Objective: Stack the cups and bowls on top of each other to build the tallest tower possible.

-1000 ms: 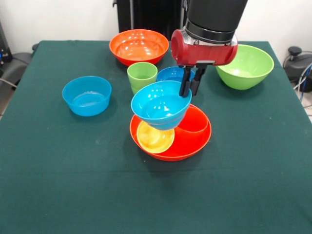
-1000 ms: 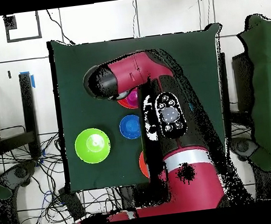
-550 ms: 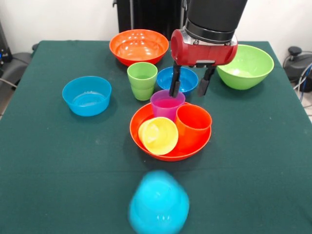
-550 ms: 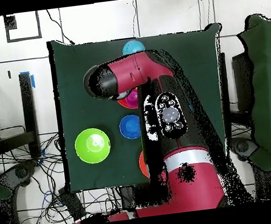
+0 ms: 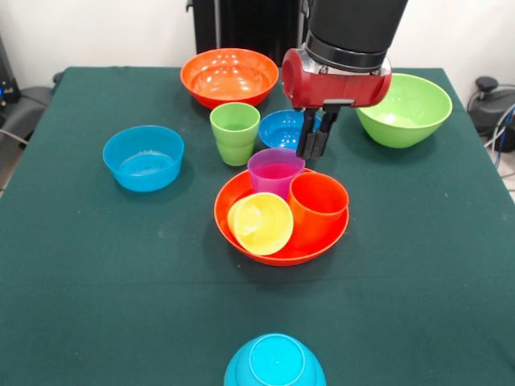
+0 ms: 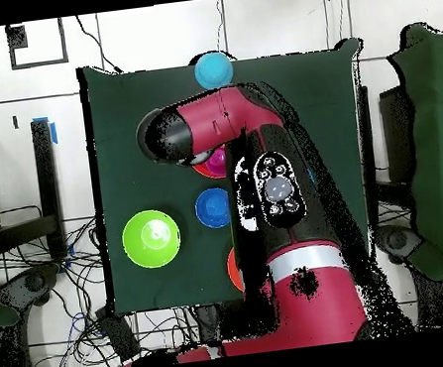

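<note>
My gripper hangs shut and empty just behind the purple cup. That cup and an orange cup stand upright in a large orange bowl at mid-table, and a yellow cup lies tipped on its side in the same bowl. A green cup stands beside a small dark blue bowl. One light blue bowl lies upside down at the table's front edge, and the overhead view shows this light blue bowl at the table's edge. My arm hides the stack in the overhead view.
A second large orange bowl sits at the back, a lime green bowl at the right, and another light blue bowl at the left. From overhead I see the lime bowl and the dark blue bowl.
The light blue bowl left my gripper above the cups, tumbled to the front edge and now lies upside down there. My gripper opened, then shut empty.
</note>
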`<state>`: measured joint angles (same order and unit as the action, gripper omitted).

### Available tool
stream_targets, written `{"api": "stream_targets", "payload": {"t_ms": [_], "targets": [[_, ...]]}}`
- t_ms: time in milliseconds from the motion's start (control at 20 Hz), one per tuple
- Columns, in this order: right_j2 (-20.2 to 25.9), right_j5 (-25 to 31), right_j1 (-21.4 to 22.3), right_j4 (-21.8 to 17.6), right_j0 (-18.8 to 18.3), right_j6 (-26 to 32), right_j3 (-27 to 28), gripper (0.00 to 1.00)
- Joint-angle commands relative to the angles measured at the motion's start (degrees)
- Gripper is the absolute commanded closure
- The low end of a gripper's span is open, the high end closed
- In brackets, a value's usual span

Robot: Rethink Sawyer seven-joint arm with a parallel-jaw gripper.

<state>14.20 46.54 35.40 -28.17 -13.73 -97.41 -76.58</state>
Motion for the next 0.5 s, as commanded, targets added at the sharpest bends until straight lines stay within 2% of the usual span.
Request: {"api": "stream_targets", "payload": {"t_ms": [50, 400, 500], "targets": [[0.69, -0.01, -0.91, 0.73, 1.01, -2.95, -4.12, 1.0], [0.97, -0.09, -0.68, 1.77, 0.31, -3.12, -5.16, 1.0], [0.67, -2.66, -0.2, 0.92, 0.49, -3.61, -5.37, 1.0]]}}
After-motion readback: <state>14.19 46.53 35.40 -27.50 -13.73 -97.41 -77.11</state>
